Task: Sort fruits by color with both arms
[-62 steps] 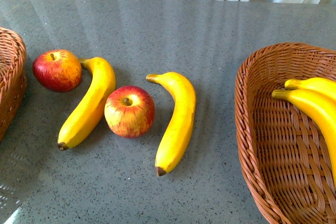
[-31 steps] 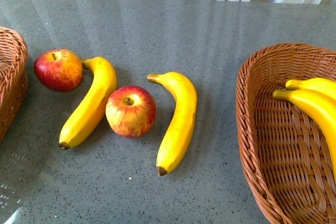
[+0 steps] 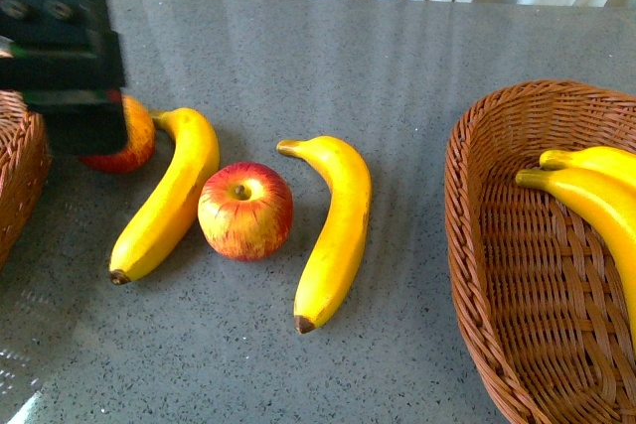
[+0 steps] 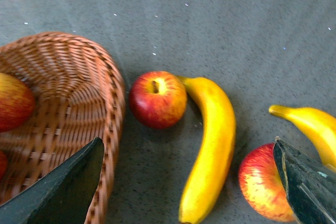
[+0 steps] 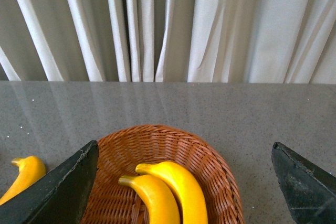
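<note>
At the far left edge of the front view a brown wicker left basket [image 3: 20, 178] is cut off by the frame; the left wrist view shows a red apple [image 4: 13, 100] lying inside it. Over its rim, in the upper left of the frame, hangs the left arm [image 3: 62, 57], a blurred black boxy housing that covers most of the far apple [image 3: 141, 136] on the grey table [image 3: 397, 67]. The left gripper [image 4: 187, 141] is spread wide, its two dark fingers [image 4: 63, 187] far apart with nothing between them, above the fruit on the table. Just right of the far apple lies the first banana [image 3: 169, 201], stem end beside that apple and brown tip toward the lower left. The middle apple [image 3: 245, 211] sits close against this banana's outer curve, stem dimple up; whether they touch I cannot tell. Next right, across a narrow gap, the second banana [image 3: 333, 230] curves down to a brown tip near the bottom centre. At the right edge the larger wicker right basket [image 3: 467, 235] holds two more bananas [image 3: 596, 201] side by side. The right gripper [image 5: 184, 144], seen only in its wrist view, hangs above this basket with its jaws wide apart and empty.
</note>
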Available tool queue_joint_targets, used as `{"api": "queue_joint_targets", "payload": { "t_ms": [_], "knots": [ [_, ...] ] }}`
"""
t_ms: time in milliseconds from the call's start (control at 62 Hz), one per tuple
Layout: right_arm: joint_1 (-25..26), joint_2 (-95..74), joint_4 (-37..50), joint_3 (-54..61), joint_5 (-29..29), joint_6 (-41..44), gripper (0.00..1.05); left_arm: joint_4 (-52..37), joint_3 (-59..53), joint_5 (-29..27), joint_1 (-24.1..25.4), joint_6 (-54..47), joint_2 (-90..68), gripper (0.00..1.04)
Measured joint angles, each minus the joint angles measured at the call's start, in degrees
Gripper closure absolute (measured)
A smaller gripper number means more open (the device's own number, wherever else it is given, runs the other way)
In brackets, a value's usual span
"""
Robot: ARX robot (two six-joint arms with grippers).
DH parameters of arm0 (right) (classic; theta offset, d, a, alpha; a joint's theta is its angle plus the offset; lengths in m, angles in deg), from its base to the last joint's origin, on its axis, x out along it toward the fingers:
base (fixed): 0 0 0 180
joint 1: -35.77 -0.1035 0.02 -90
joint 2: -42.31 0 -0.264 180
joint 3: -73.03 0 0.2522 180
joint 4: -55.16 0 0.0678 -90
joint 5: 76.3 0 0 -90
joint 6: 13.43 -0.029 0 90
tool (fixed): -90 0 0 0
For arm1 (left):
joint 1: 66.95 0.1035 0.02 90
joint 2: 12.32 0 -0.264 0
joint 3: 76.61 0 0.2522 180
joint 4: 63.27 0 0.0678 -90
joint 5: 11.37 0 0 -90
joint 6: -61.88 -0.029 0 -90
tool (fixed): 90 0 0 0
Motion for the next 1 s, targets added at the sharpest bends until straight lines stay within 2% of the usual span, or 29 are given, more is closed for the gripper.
{"api": "queue_joint_targets", "payload": {
  "t_ms": [145, 355, 452, 1000],
  "knots": [
    [0.0, 0.0, 0.0, 0.0, 0.0, 0.0, 0.09, -1.73, 2.16, -0.37, -3.87, 1.75, -7.32, 0.09],
    [0.0, 0.0, 0.0, 0.0, 0.0, 0.0, 0.09, -2.51, 3.98, -0.72, -6.49, 2.69, -12.5, 0.09],
    [0.0, 0.0, 0.0, 0.0, 0.02, 0.0, 0.09, -3.91, 4.74, 0.83, -7.74, 2.95, -14.99, 0.09],
    [0.0, 0.0, 0.0, 0.0, 0.0, 0.0, 0.09, -8.76, 6.45, 7.21, -6.73, 4.87, -24.09, 0.09]
  ]
}}
